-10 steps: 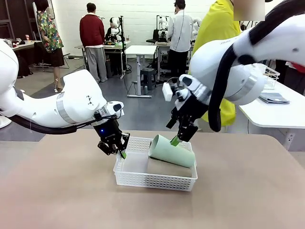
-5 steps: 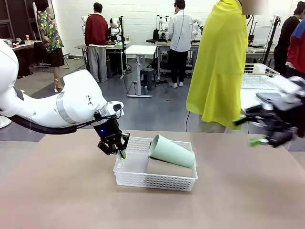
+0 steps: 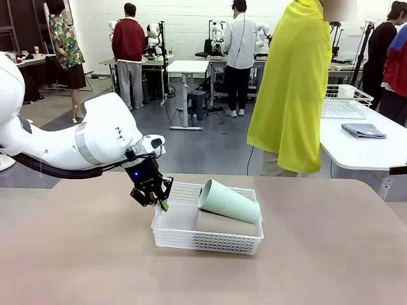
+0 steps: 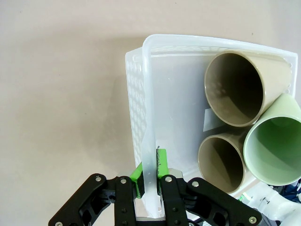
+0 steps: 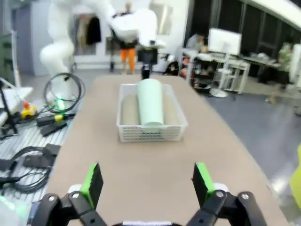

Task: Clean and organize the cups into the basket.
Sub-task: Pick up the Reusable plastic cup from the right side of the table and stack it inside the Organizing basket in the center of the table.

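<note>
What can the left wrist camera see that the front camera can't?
Left wrist view alone: the open mouths of two tan cups lying side by side in the basket, with the mint green cup on top, and the left gripper shut on the basket's rim.

Front view alone: a person in a yellow top beyond the table, and the left arm.

Both: basket, green cup and left gripper at the basket's end.
</note>
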